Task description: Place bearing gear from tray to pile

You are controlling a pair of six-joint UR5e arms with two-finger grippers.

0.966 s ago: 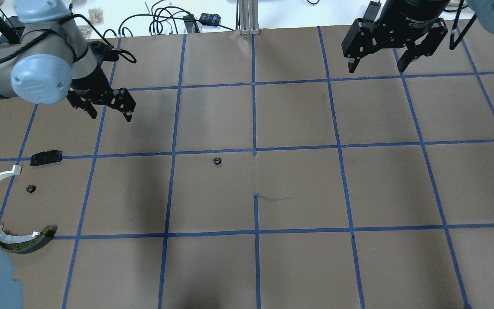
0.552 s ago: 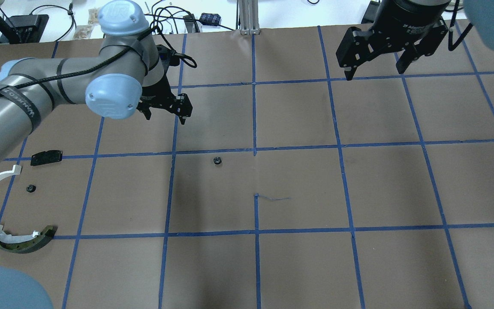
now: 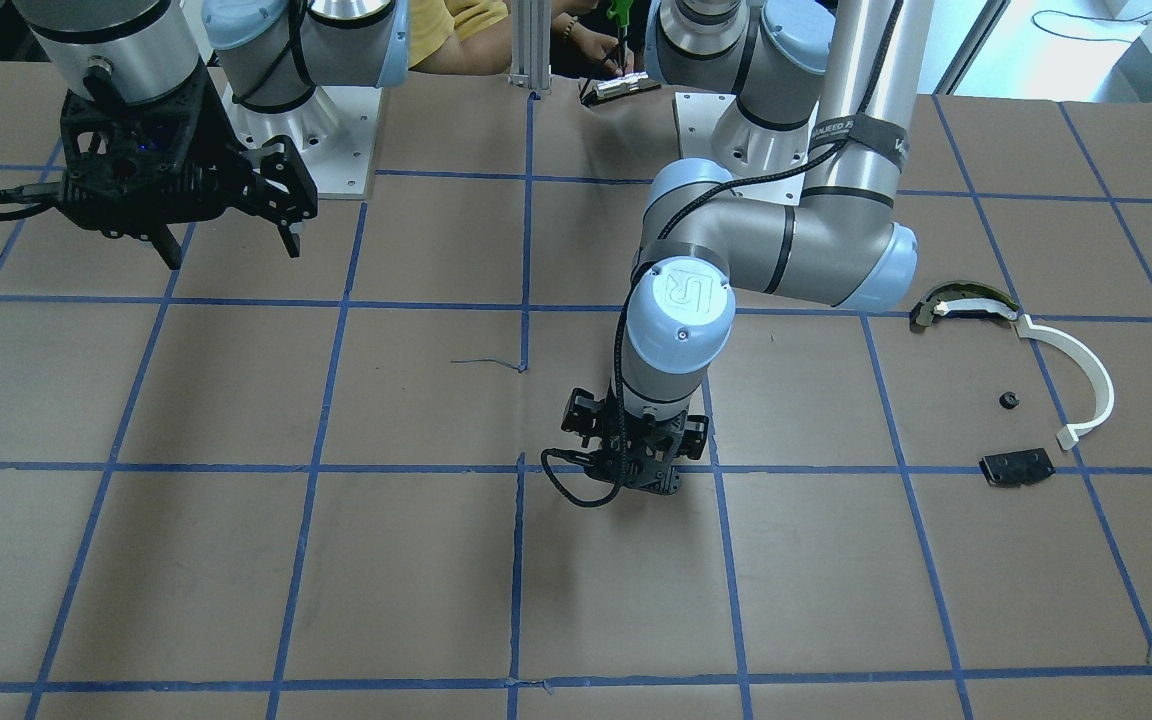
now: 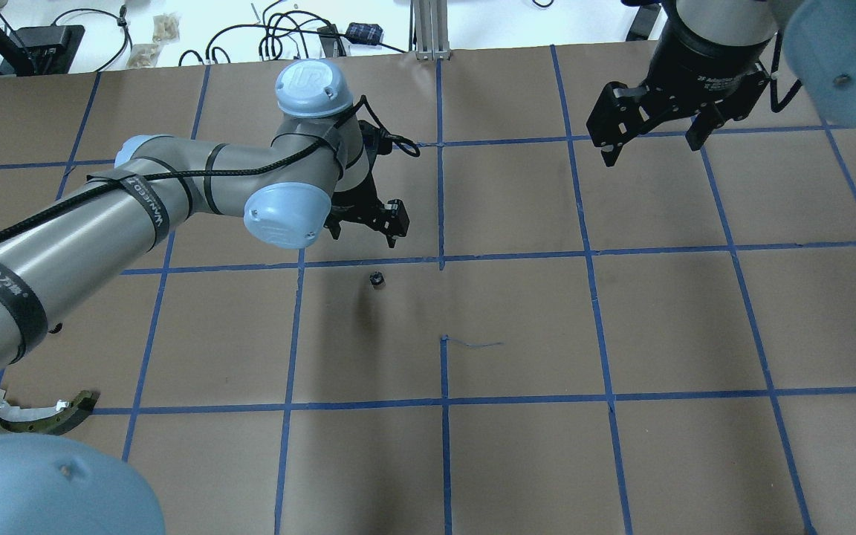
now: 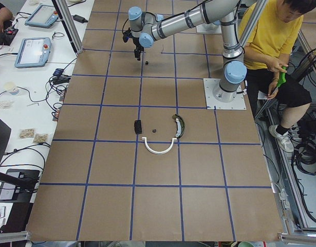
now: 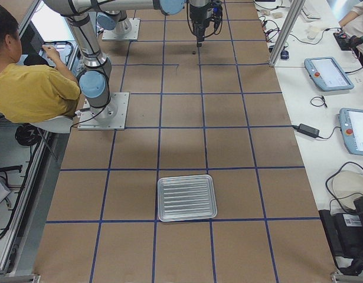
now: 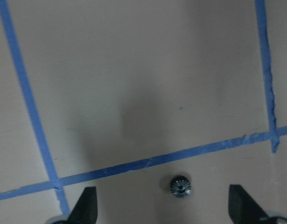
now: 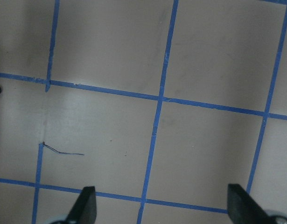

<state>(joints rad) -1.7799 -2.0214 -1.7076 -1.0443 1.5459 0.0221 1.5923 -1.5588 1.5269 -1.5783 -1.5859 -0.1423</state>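
- The tabletop (image 4: 621, 334) carries everything; the tray (image 6: 187, 197) lies toward its right end.
- The left gripper (image 4: 363, 232), wide open and holding nothing, hovers just beyond the gear, probably lining up a grasp.
- The right gripper (image 4: 651, 145), equally open and unladen, hangs well apart.
- The pile (image 3: 1009, 401) sits at the left end.
- The bearing gear (image 4: 377, 280) lies alone mid-tabletop.

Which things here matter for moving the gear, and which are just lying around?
Job: small black toothed gear; ribbed silver metal tray; pile's white curved plastic strip, dark curved piece, flat black rectangular plate.
Lying about: thin blue thread scrap; grey tablets on side bench.
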